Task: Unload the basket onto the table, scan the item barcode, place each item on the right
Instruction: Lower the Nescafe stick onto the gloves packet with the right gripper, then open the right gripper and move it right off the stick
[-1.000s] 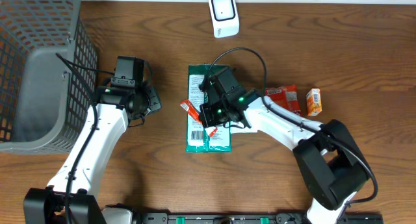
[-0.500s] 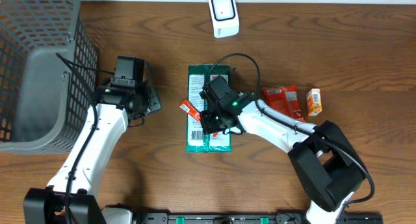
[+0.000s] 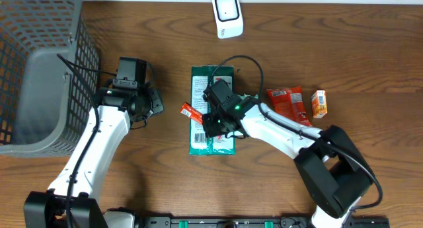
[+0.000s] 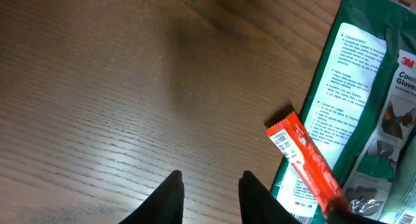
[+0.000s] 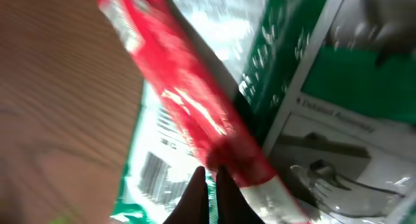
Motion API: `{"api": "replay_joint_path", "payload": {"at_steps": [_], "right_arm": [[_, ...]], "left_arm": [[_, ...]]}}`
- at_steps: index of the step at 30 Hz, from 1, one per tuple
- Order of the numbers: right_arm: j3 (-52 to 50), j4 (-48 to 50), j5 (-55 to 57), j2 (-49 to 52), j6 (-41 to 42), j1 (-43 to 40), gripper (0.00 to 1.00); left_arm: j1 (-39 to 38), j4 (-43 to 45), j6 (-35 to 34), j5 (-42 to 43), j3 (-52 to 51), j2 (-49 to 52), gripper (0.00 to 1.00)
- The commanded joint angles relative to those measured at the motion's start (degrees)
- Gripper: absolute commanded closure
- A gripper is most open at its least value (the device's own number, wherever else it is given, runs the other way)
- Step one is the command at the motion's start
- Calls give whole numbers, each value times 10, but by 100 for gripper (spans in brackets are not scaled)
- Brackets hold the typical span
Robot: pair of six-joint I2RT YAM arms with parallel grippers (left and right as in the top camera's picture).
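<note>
Since my right gripper (image 3: 213, 124) is shut but empty, its tips against one end of the red stick packet (image 3: 192, 111), the coming move turns on where the scanner (image 3: 227, 15) sits. It lies at about 12 o'clock from that gripper, well apart, past the far edge of the green glove pack (image 3: 198, 89). The packet crosses the pack's left edge. Its long axis runs from my right gripper out toward 10 o'clock, so I judge its far end must swing round to face the scanner. My left gripper (image 3: 151, 102) waits at 9 o'clock from the packet, jaws a little apart and empty; the right arm is nearer the scanner.

From overhead the packet is only a red sliver. The left wrist view shows a barcode (image 4: 281, 141) printed at its far end, facing up. The blurred right wrist view shows my closed fingertips (image 5: 195, 201) touching the other end.
</note>
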Motion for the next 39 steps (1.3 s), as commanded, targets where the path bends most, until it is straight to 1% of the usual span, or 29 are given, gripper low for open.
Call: {"api": "replay_joint_path", "payload": {"at_steps": [1, 4, 11, 18, 19, 25, 29, 30, 31, 33, 35, 39], "right_arm": [[42, 10, -7, -52, 5, -9, 98], [43, 41, -7, -58, 6, -4, 98], [42, 67, 4, -2, 6, 16, 98], [42, 29, 9, 44, 5, 16, 98], [42, 21, 13, 45, 5, 16, 98], [42, 9, 30, 45, 3, 16, 95], [52, 6, 18, 27, -30, 9, 92], [56, 6, 10, 18, -49, 7, 91], [61, 5, 1, 7, -73, 3, 89], [66, -1, -7, -16, -108, -2, 85], [67, -16, -7, -45, -132, -7, 78], [67, -52, 17, -85, -171, -17, 74]], "left_arm": [[2, -2, 5, -9, 7, 3, 69], [2, -2, 5, -9, 7, 3, 69], [2, -2, 5, -9, 7, 3, 69], [2, -2, 5, -9, 7, 3, 67], [2, -2, 5, -9, 7, 3, 66], [2, -2, 5, -9, 7, 3, 65], [2, -2, 5, -9, 7, 3, 64], [2, -2, 5, -9, 7, 3, 63], [2, -2, 5, -10, 7, 3, 59], [2, -2, 5, -10, 7, 3, 55], [2, -2, 5, -17, 7, 3, 47], [2, -2, 5, -25, 7, 3, 36]]}}
